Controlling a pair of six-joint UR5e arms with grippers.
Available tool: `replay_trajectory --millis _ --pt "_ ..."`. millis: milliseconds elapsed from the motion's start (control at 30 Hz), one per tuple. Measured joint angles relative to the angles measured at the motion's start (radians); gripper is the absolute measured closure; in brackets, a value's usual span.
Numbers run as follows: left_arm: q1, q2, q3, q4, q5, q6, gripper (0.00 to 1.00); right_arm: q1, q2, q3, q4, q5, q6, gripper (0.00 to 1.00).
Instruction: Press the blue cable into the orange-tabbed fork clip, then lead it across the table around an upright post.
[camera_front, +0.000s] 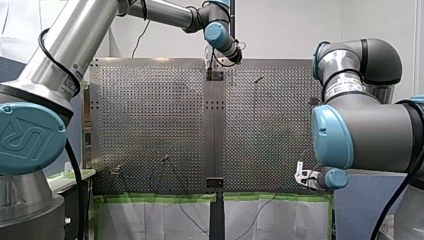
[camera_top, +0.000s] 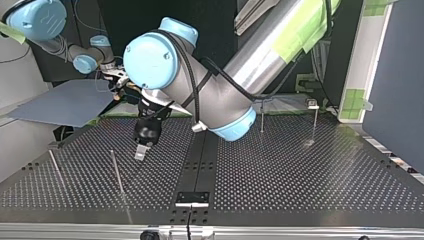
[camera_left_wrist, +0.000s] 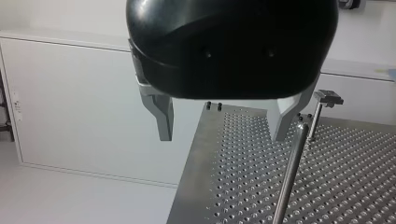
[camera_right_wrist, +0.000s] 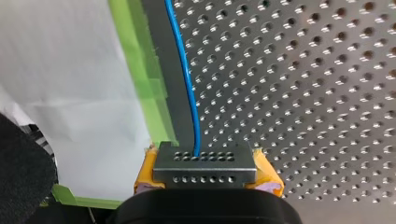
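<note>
The blue cable (camera_right_wrist: 186, 74) runs over the perforated table's (camera_right_wrist: 303, 93) edge strip and goes in between the yellow pads (camera_right_wrist: 145, 173) of my right gripper (camera_right_wrist: 205, 175), which is shut on it at the table's near right corner in the front view. A perforated metal block (camera_right_wrist: 204, 167) covers the grip point. My left gripper (camera_left_wrist: 223, 126) hangs open and empty over the far edge; its grey fingers (camera_left_wrist: 161, 114) hold nothing. A thin upright post (camera_left_wrist: 290, 175) stands just beside one finger. I see no orange-tabbed clip.
A second post with a flat metal head (camera_left_wrist: 328, 98) stands behind the first. More thin posts (camera_top: 118, 172) rise from the plate in the top view. Green tape (camera_right_wrist: 140, 70) and white sheeting border the table's edge. My left arm's elbow (camera_top: 200, 90) looms over the middle.
</note>
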Motion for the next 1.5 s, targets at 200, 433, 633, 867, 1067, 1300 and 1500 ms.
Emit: replay_trajectory --millis 200,433,633,867,1067,1300,1500 --pt "0.000 0.000 0.000 -0.002 0.005 -0.002 0.01 0.032 -0.060 0.009 0.043 0.019 0.050 1.00" --pt "-0.003 -0.007 0.000 -0.009 0.008 -0.002 0.01 0.041 -0.122 0.009 0.091 0.067 0.111 1.00" --pt "-0.004 -0.010 0.000 -0.010 0.015 -0.003 0.01 0.043 -0.173 0.006 0.141 0.074 0.161 1.00" --pt "-0.003 -0.007 0.000 -0.021 0.019 -0.003 0.01 0.056 -0.236 0.006 0.204 0.088 0.224 1.00" --pt "-0.003 -0.003 0.000 -0.034 0.015 -0.002 0.01 0.070 -0.289 0.006 0.257 0.106 0.269 1.00" --pt "-0.004 -0.011 0.000 -0.039 0.016 -0.002 0.01 0.076 -0.347 0.034 0.315 0.142 0.274 1.00" --pt "-0.004 -0.011 0.000 -0.045 0.016 -0.002 0.01 0.084 -0.399 0.052 0.352 0.150 0.268 1.00"
